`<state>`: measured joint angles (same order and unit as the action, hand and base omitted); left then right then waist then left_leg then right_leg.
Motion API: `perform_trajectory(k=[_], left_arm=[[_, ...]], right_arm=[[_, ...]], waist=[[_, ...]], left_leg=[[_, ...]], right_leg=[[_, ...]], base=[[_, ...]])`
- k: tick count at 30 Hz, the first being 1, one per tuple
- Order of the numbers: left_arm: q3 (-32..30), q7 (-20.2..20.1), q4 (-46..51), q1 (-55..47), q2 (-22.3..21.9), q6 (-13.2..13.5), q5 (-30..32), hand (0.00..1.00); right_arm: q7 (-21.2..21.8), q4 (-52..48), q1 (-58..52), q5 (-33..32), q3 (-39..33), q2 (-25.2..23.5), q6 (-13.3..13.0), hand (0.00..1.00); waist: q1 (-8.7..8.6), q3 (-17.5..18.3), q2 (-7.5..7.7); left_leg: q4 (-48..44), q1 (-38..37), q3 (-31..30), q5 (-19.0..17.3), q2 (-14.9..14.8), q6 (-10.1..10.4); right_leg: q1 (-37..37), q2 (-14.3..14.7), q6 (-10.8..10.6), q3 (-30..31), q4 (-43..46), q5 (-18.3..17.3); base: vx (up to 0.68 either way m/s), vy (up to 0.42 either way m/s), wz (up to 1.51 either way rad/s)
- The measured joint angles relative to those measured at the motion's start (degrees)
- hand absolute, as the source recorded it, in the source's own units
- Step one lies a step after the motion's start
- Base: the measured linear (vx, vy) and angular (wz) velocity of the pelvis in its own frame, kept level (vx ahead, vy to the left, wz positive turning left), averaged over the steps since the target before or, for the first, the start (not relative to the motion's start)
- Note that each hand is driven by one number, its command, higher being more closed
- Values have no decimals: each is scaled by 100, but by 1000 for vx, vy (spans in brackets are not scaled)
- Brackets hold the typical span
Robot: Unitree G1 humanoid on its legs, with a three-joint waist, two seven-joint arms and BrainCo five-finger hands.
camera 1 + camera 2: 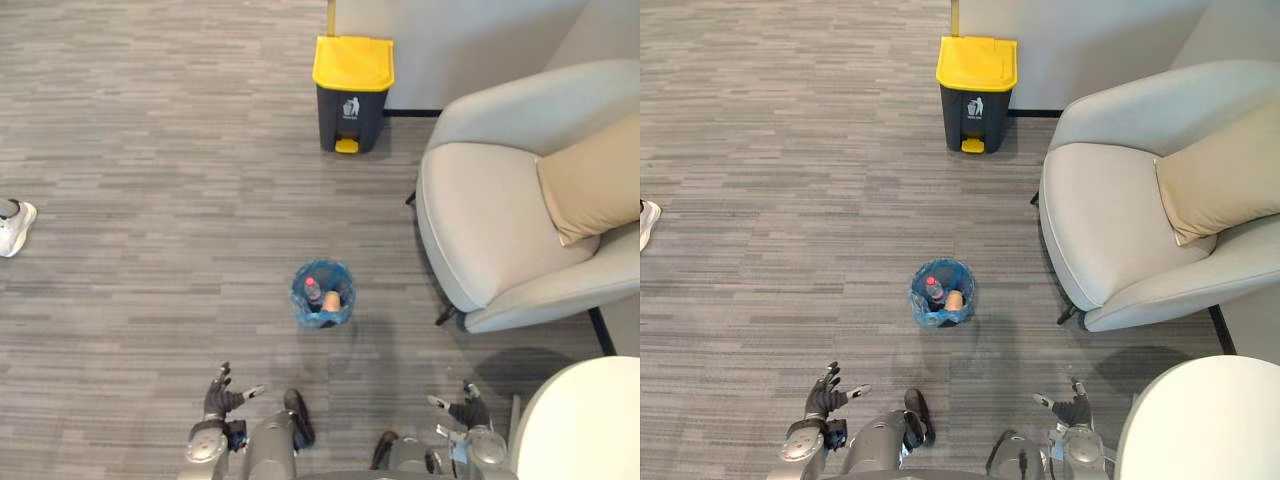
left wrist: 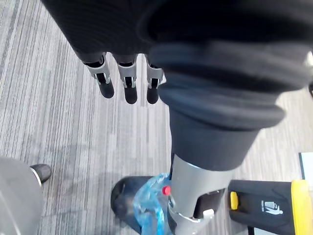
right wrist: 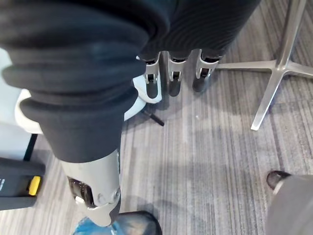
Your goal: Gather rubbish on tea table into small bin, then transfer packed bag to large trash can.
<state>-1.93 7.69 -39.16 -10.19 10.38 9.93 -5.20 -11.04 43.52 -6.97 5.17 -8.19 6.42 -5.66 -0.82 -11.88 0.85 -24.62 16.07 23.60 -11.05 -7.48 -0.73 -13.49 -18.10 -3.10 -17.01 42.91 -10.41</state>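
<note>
Standing well apart from the large trash can (image 1: 352, 93), the small bin (image 2: 124, 196) could tip and spill its load if the left hand (image 1: 222, 397) or right hand (image 1: 462, 408), both relaxed and empty, lifts the blue bag (image 1: 298, 296) by one edge.

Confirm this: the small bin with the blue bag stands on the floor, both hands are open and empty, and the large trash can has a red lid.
The left eye view shows the large trash can with a yellow lid, not red. The small bin, left hand and right hand are as stated.
</note>
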Motion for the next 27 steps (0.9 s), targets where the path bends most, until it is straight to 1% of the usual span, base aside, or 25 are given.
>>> perform_trajectory(k=[1, 2, 3, 4, 5, 6, 7, 8, 9, 10, 11, 12, 13, 14, 15, 16, 17, 18, 19, 21, 22, 23, 24, 25, 27], left_arm=[[-42, 6, 28, 10, 70, -27, 43, 0], [-92, 23, 43, 5, 87, -27, 87, 0], [-101, 25, 43, 6, 103, -29, 94, 0], [-96, 21, 44, 17, 108, -41, 114, 0], [-92, 18, 45, 59, 85, -50, 117, 0], [-92, 17, 42, 79, 52, -52, 118, 0], [-57, 2, 33, 120, -2, -54, 137, 0], [-8, 0, 33, 145, -28, -54, 141, 0], [33, -5, 30, 186, -93, -54, 144, 0], [58, -9, 33, 210, -171, -52, 156, 0], [63, -9, 33, 216, -208, -52, 157, 0], [82, -9, 43, 216, -258, -52, 181, 0], [70, -10, 70, 186, -295, -54, 219, 0], [68, -10, 161, 136, -355, -61, 267, 0], [96, -11, 267, 125, -438, -66, 269, 0], [140, -10, 296, 110, -481, -65, 271, 0], [178, -11, 365, 194, -586, -64, 309, 0], [184, -10, 401, 237, -627, -52, 320, 0], [193, -9, 429, 396, -689, -52, 322, 0], [250, 3, 411, 587, -691, -48, 325, 0], [269, 9, 397, 630, -693, -44, 325, 0], [325, 12, 368, 672, -691, -39, 328, 0], [385, 22, 352, 721, -641, -25, 345, 0], [464, 30, 294, 860, -601, 7, 373, 0], [528, 63, 260, 995, -573, 30, 373, 0]], right_arm=[[9, 0, 31, 9, 41, -26, 3, 0], [7, -9, 58, 16, 106, -35, 3, 0], [7, -31, 79, 22, 153, -33, 3, 0], [8, -146, 88, 39, 220, -36, 0, 0], [8, -249, 96, 124, 243, -32, -12, 0], [8, -252, 104, 170, 243, -20, -14, 0], [8, -244, 77, 221, 248, -16, -10, 0], [5, -242, 79, 221, 247, -14, -6, 0], [5, -219, 25, 234, 249, 0, 0, 0], [8, -217, -35, 276, 249, 37, 3, 0], [10, -218, -48, 326, 256, 61, 5, 0], [11, -340, -89, 453, 263, 84, 22, 0], [6, -568, -95, 513, 312, 87, 51, 0], [-2, -905, -99, 657, 467, 114, 49, 0], [-16, -1175, -102, 747, 615, 138, 39, 0], [-36, -1312, -111, 829, 665, 149, 36, 0], [-69, -1584, -93, 940, 800, 141, 30, 0], [-119, -1681, -58, 1039, 871, 114, 27, 0], [-152, -1786, 86, 1197, 948, 94, -8, 0], [-227, -1783, 274, 1496, 1084, 117, -6, 0], [-268, -1786, 324, 1591, 1155, 136, -7, 0], [-305, -1802, 456, 1803, 1279, 150, -7, 0], [-348, -1806, 563, 1929, 1319, 136, -10, 0], [-423, -1846, 750, 2142, 1393, 78, -12, 0], [-518, -1841, 996, 2423, 1597, 93, -8, 0]], waist=[[3, -91, 36], [8, -148, 27], [4, -169, 30], [-6, -239, -43], [-32, -272, 11], [-58, -295, -20], [-131, -342, -98], [-156, -307, -19], [-199, -296, 22], [-198, -309, -20], [-174, -320, -65], [-115, -353, -132], [-61, -379, -178], [-70, -416, -228], [1, -426, -240], [37, -430, -218], [73, -447, -161], [97, -471, -118], [80, -501, -101], [64, -547, -102], [70, -549, -106], [113, -584, -166], [145, -684, -122], [151, -827, -49], [166, -958, -55]], left_leg=[[11, -111, -9, -45, 19, -9], [32, -153, -42, -62, 16, -28], [55, -173, -59, -63, 20, -30], [97, -190, -146, -62, 39, -29], [159, -229, -218, -58, 61, -27], [176, -229, -277, -51, 69, -16], [215, -225, -442, -20, 160, 37], [216, -227, -524, -12, 220, 58], [161, -227, -682, -62, 340, 137], [72, -227, -855, -138, 374, 226], [14, -218, -932, -178, 344, 279], [-62, -244, -977, -220, 229, 336], [-385, -179, -939, -189, 72, 328], [-1207, 96, -917, -144, -238, 344], [-1754, 233, -914, -15, -473, 319], [-1922, 265, -913, 96, -534, 331], [-2066, 351, -904, 329, -561, 403], [-2066, 389, -887, 327, -557, 371], [-1851, 439, -847, 190, -596, 325], [-1183, 440, -821, 154, -649, 345], [-823, 401, -825, 187, -648, 394], [-166, 217, -830, 372, -667, 624], [-108, 180, -842, 264, -662, 772], [-283, 342, -799, 235, -599, 689], [-505, 585, -765, 170, -544, 586]], right_leg=[[-318, 75, -125, 335, 466, -117], [-523, 230, -200, 456, 426, -269], [-602, 298, -193, 483, 297, -319], [-712, 458, -267, 468, -141, -370], [-780, 631, -311, 476, -705, -344], [-791, 715, -368, 474, -1044, -301], [-784, 842, -397, 622, -1709, -130], [-772, 871, -371, 759, -1940, -16], [-758, 897, -252, 1035, -2073, 306], [-676, 904, -90, 1041, -1987, 564], [-663, 915, -59, 968, -1903, 547], [-629, 985, 31, 878, -1767, 403], [-558, 1043, 107, 784, -1714, 301], [-431, 1166, 216, 658, -1597, 163], [-287, 1282, 306, 621, -1536, 51], [-239, 1298, 345, 621, -1508, 10], [-183, 1279, 373, 632, -1522, -41], [-186, 1254, 389, 646, -1546, -54], [-263, 1254, 405, 669, -1585, -64], [-412, 1253, 406, 689, -1573, -61], [-488, 1259, 405, 705, -1539, -61], [-679, 1353, 385, 794, -1383, -72], [-808, 1351, 352, 917, -1221, -92], [-1017, 1258, 335, 1002, -1054, -82], [-1263, 1183, 259, 1120, -940, -38]], base=[[121, 119, 10], [103, 78, 9], [90, 50, 16], [71, 17, 25], [116, 14, 32], [128, -19, 52], [145, -37, 60], [194, -86, 92], [242, -153, 99], [258, -178, 89], [265, -207, 56], [268, -218, 23], [306, -275, 21], [287, -273, 5], [217, -218, -3], [190, -182, -12], [132, -129, -4], [141, -151, 2], [86, -99, 3], [36, -40, 1], [37, 47, -26], [36, 118, -43], [4, 136, -45], [-61, 154, -24], [-110, 134, -17]])
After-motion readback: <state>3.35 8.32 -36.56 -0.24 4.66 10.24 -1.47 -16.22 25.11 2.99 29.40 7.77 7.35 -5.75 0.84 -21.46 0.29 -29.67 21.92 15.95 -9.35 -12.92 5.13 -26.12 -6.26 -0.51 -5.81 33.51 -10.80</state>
